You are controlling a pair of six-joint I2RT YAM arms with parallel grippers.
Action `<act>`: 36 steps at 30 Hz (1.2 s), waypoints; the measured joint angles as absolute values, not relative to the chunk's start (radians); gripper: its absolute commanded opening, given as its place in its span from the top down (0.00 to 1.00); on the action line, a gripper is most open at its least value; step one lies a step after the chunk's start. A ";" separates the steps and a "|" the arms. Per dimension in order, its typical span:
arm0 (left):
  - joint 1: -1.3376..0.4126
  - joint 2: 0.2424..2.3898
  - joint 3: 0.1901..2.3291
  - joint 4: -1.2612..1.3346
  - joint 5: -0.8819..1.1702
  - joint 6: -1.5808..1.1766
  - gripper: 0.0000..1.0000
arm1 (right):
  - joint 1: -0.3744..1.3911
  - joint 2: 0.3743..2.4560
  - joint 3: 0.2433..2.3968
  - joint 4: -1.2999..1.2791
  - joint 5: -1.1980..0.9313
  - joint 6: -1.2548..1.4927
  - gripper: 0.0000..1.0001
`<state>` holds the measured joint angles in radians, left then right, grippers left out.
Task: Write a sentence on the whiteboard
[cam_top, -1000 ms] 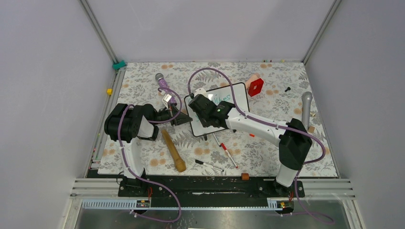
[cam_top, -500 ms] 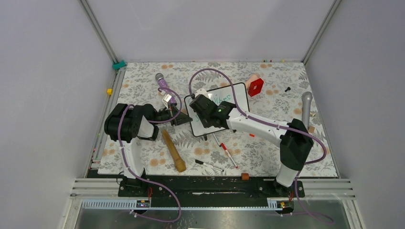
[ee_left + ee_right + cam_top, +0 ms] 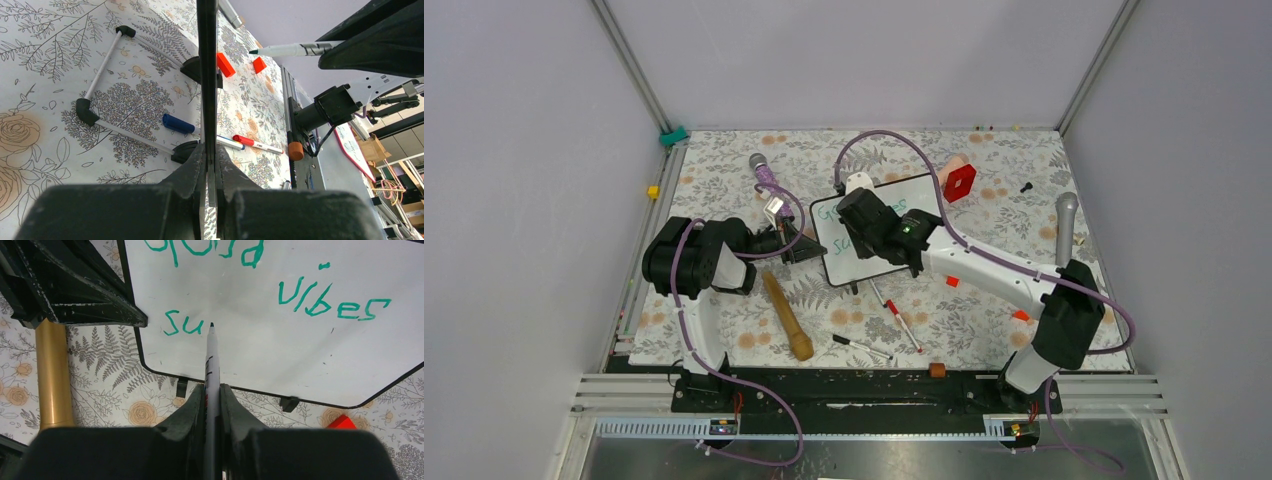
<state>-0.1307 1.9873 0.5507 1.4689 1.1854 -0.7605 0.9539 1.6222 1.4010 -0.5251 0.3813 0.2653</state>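
Observation:
The whiteboard (image 3: 849,262) sits tilted at mid-table on its little black feet. My left gripper (image 3: 802,247) is shut on its left edge, which the left wrist view shows edge-on as a black strip (image 3: 206,75) between the closed fingers (image 3: 211,157). My right gripper (image 3: 876,232) hangs over the board, shut on a green marker (image 3: 211,365). The sentence (image 3: 332,300) reads "Good vibes" with "Su" (image 3: 182,324) below it. The marker's tip points just right of the "u". In the left wrist view, the marker (image 3: 300,49) has its tip a little off the board face.
A gold microphone (image 3: 786,315) lies left of centre. A red-capped marker (image 3: 902,322) and a black marker (image 3: 861,346) lie near the front. A red block (image 3: 959,182) is behind the board. A grey microphone (image 3: 1065,225) lies at the right, another microphone (image 3: 762,168) at the back left.
My right arm has swung to the right, lifting the marker a little and uncovering the green writing at the board's left. The left arm and the whiteboard have stayed put.

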 measured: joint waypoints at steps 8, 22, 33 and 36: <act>-0.131 1.987 0.551 1.469 1.185 -0.760 0.99 | 0.944 1.642 1.404 -0.526 0.381 0.261 1.00; -0.132 1.987 0.551 1.469 1.182 -0.761 0.99 | 0.943 1.689 1.405 -0.533 0.382 0.257 1.00; -0.132 1.987 0.551 1.469 1.183 -0.760 0.99 | 0.943 1.717 1.431 -0.534 0.383 0.251 1.00; -0.132 1.987 0.551 1.468 1.183 -0.761 0.99 | 0.943 1.722 1.438 -0.541 0.384 0.249 1.00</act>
